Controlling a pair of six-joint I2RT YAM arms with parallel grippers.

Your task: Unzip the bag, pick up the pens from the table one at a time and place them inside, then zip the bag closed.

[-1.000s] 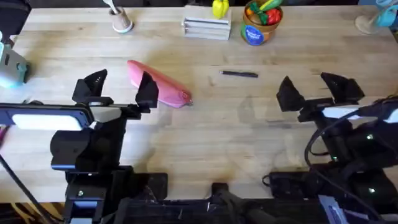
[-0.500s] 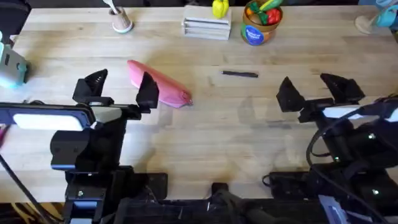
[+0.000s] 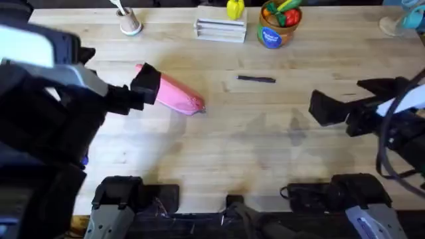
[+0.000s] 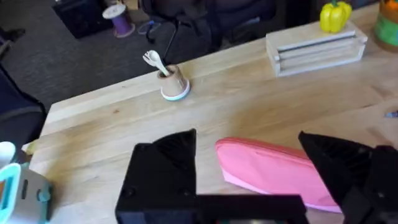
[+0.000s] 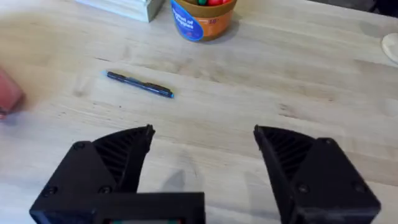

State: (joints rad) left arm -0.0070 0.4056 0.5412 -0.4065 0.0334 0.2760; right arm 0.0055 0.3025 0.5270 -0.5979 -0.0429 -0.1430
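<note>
The pink bag (image 3: 176, 95) lies slantwise on the table (image 3: 226, 143), left of centre, with its zipper side not discernible. My left gripper (image 3: 116, 68) hovers open above the bag's left end. In the left wrist view the bag (image 4: 267, 168) lies between and beyond the black fingers (image 4: 165, 171). One dark pen (image 3: 256, 79) lies right of the bag, in the middle of the table. My right gripper (image 3: 355, 96) stands open and empty, to the right of the pen and nearer the front edge. The right wrist view shows the pen (image 5: 140, 84) ahead of that gripper (image 5: 202, 146).
Along the far edge stand a beige cup with white sticks (image 3: 129, 23), a stack of wooden slats (image 3: 220, 28) with a yellow toy pepper (image 3: 234, 8), and an orange-brown can of toy vegetables (image 3: 277, 23). A teal object (image 4: 18, 193) sits at the left edge.
My left arm has risen and swung forward over the bag's left end, now looming large. My right gripper has shifted to the right. Bag and pen have not moved.
</note>
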